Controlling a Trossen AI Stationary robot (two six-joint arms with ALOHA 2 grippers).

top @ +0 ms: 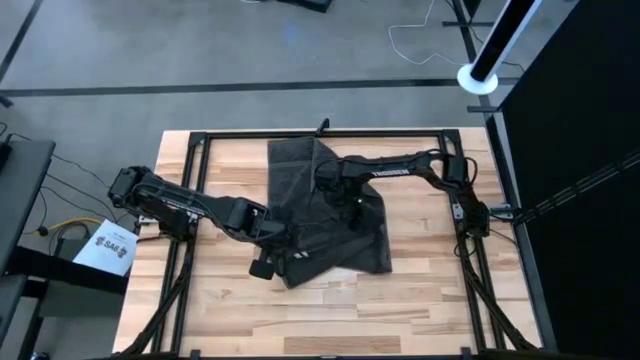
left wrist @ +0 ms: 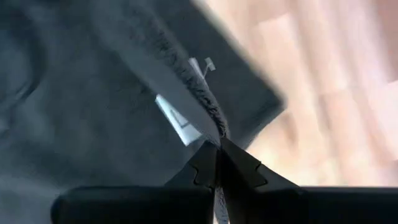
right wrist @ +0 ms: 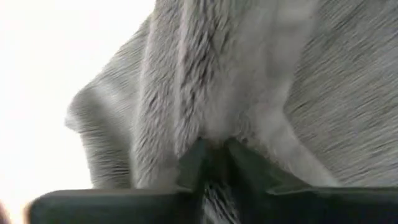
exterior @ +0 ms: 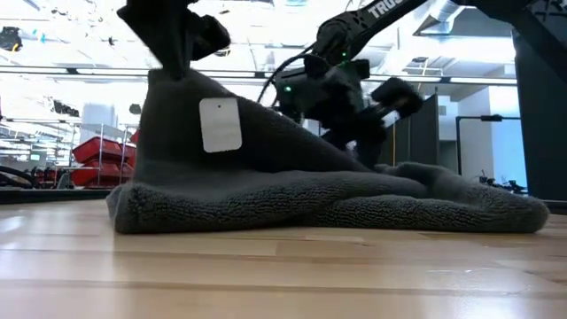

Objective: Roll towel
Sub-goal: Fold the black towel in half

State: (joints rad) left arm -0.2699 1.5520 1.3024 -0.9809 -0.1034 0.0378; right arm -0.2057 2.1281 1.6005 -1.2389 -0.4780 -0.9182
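Pinched tight on cloth, both sets of jaws; left gripper (left wrist: 217, 144) clamped on a lifted edge of the towel (top: 325, 205), fingertips pressed together with the terry hem caught between them; small white label (left wrist: 176, 118) hanging just beside that pinch, seen in the left wrist view. Right gripper (right wrist: 211, 149) likewise closed on a bunched fold of towel, pile standing up around the dark fingers (right wrist: 193, 163) in the right wrist view.

Dark charcoal towel spread over the middle of the wooden table (top: 430, 300), rumpled, reaching from near the far edge down toward the centre; near-left corner raised off the wood. From table height: towel (exterior: 319, 190) pulled up into a peak on one side, white label (exterior: 220, 124) showing on the lifted slope, lower edge lying flat on the boards and tapering out low to the other side. Left gripper (top: 268, 232) at the towel's near-left edge, arm reaching in from the left side of the table; right gripper (top: 345, 200) over the towel's middle, arm stretched in from the right.
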